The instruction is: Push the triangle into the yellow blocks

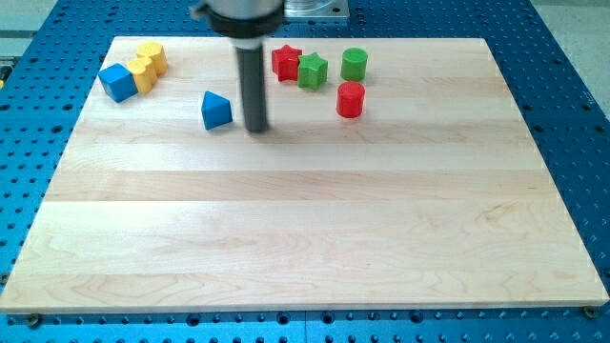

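Observation:
A blue triangle block [216, 110] lies on the wooden board toward the view's upper left. Two yellow blocks sit at the upper left corner: one [152, 56] nearer the top and one [141, 72] just below and left of it, touching a blue cube [118, 82]. My tip [256, 127] stands just to the right of the blue triangle, with a small gap between them. The rod rises straight up from it to the arm's dark mount [239, 13] at the view's top.
A red star [286, 62], a green star [312, 70], a green cylinder [355, 64] and a red cylinder [350, 99] cluster at the upper middle, right of my tip. The board [305, 238] lies on a blue perforated table [572, 95].

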Controlling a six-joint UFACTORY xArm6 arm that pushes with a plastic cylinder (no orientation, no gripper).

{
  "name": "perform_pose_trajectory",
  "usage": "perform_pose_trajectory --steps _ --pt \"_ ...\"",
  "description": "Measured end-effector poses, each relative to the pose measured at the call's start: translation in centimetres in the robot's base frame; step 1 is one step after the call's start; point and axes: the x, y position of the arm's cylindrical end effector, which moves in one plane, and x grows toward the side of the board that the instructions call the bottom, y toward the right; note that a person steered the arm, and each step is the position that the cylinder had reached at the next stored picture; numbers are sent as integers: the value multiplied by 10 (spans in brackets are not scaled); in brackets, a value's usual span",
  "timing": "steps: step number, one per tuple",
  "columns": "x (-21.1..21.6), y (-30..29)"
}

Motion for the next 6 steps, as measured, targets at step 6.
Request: perform_pose_trajectory --steps 6 --pt "-24 -126"
